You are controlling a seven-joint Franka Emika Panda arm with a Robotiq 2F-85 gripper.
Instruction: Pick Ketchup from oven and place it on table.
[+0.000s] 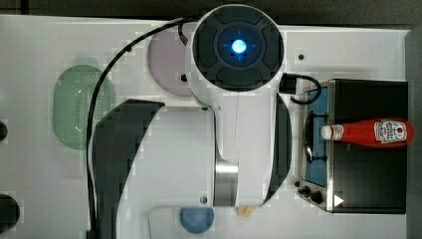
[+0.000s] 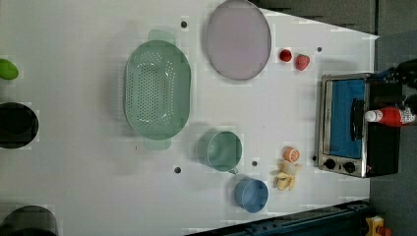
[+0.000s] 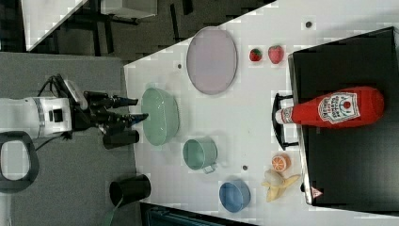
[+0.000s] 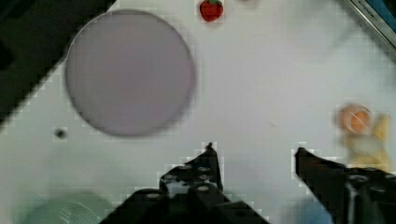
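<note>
ketchup point(image 3: 334, 109): lying on its side on the flat black top of the oven point(image 3: 348, 165), white cap out past the front edge above the door handle; red body, white shield label turned up. also seen in the top view point(image 1: 370, 132) and, partly cut off, at the left view's right edge point(image 2: 391, 116).
oven: at the top view's right point(image 1: 370, 179) and the left view's right point(image 2: 344, 123); blue-tinted glass door shut, two knobs near one front corner; standing on the counter point(image 2: 74, 162).
hand point(image 3: 134, 109): fingers apart, nothing between them; in the right view it sits at the right view's left, beside the counter edge near the green colander point(image 3: 161, 116), well apart from the ketchup. both fingertips show in the wrist view point(image 4: 254, 156) with bare counter between them.
arm: white body over the middle of the counter in the top view point(image 1: 239, 99).
purple plate point(image 2: 238, 39): flat on the counter, near two strawberries point(image 2: 294, 59).
green colander, left view point(image 2: 157, 89): mid counter, to the left of the plate and the green cup point(image 2: 223, 151).
blue bowl point(image 2: 252, 194): just beside the green cup.
orange half point(image 2: 291, 154) and banana point(image 2: 286, 177): close together, in front of the oven door.
dark cups point(image 3: 129, 188): on the counter, at its left end in the right view.
</note>
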